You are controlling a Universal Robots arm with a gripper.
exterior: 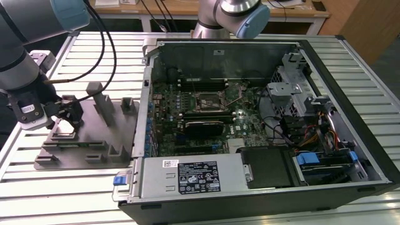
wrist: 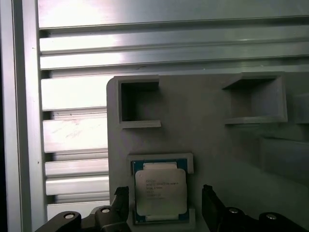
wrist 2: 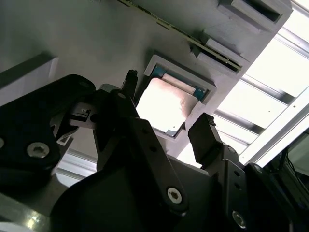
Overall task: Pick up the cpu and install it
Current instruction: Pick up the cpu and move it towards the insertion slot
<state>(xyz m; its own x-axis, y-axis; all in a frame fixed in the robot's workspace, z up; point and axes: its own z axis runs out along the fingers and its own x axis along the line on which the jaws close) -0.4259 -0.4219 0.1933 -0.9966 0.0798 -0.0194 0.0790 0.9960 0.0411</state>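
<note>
The cpu (wrist: 160, 191) is a small silver-topped square chip lying flat in a shallow nest at a corner of the grey fixture plate (wrist: 207, 130). In the second wrist view the cpu (wrist 2: 166, 104) shines brightly in the same nest. My gripper (wrist: 165, 208) is open just above it, with one black finger (wrist: 120, 203) on each side of the chip and a small gap on both sides. In the exterior view my gripper (exterior: 65, 117) hangs low over the fixture plate (exterior: 93, 140) at that view's left, and the chip shows as a bright patch by the fingers there.
An open computer case (exterior: 250, 126) lies at the exterior view's right, its motherboard socket (exterior: 209, 101) exposed, with a black heatsink block (exterior: 201, 126) nearer the camera. Upright posts (exterior: 103, 105) rise from the fixture plate. Another arm's base (exterior: 225, 18) stands behind the case on the slatted metal table (exterior: 75, 187).
</note>
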